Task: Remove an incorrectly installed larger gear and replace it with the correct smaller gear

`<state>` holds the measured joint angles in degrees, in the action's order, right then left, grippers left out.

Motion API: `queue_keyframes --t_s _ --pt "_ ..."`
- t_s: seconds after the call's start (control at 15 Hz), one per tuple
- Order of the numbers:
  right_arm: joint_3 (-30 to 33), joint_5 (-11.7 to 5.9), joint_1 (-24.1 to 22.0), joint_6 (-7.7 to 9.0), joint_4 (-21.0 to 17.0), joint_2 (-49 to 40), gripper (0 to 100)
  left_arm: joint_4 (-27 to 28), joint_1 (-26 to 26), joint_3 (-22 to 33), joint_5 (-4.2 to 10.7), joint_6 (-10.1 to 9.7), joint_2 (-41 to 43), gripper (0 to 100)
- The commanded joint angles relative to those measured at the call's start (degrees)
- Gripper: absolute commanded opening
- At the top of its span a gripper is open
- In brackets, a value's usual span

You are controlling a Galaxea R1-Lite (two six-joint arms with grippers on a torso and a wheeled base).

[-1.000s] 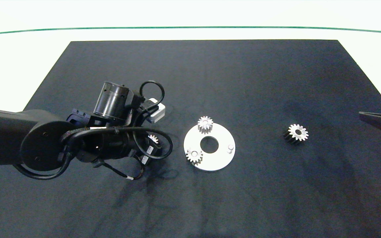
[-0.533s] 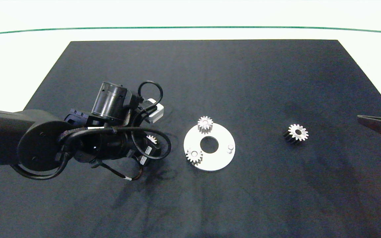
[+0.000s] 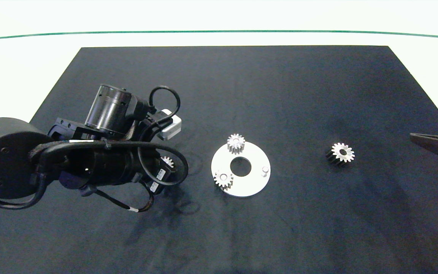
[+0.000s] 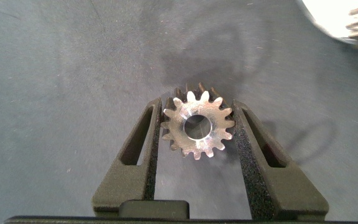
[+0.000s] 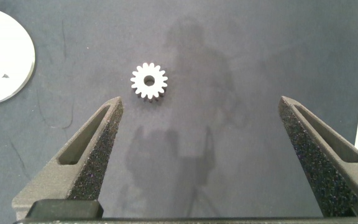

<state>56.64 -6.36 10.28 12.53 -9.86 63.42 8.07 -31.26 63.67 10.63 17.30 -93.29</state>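
Your left tool is clamped on the smaller gear, lifted left of the round plate. It's rigid, slick metal; keep pads across the teeth. The right tool idles wide open.

- The left arm is matte black, ending in a round joint cap dotted with small screws.
- Black cables loop around its wrist; one thin lead carries a white band.
- A glossy dark cylinder sits beside a small silver-white block.
- White labels mark the wrist housing.
- The left gripper and right gripper have dark grey, slotted fingers lined with black foam pads.
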Motion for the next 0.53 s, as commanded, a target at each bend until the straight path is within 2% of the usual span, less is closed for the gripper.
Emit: queue_keyframes --t_s 0.07,0.27,0.4,0.53 --pt "-0.21 -0.05 0.01 0.04 0.02 0.04 100 1.25 -2.05 0.14 0.53 0.10 3.03 22" --pt "-0.30 -0.05 0.01 0.04 0.02 -0.05 100 3.09 -5.39 1.02 1.67 0.10 4.61 22" --pt "-0.39 0.04 0.09 0.04 -0.07 -0.22 100 4.50 -10.40 1.10 3.87 0.10 5.67 22" --pt "-0.39 0.04 0.09 -0.14 -0.07 -0.66 100 4.59 -13.83 1.10 5.28 0.10 5.58 22"
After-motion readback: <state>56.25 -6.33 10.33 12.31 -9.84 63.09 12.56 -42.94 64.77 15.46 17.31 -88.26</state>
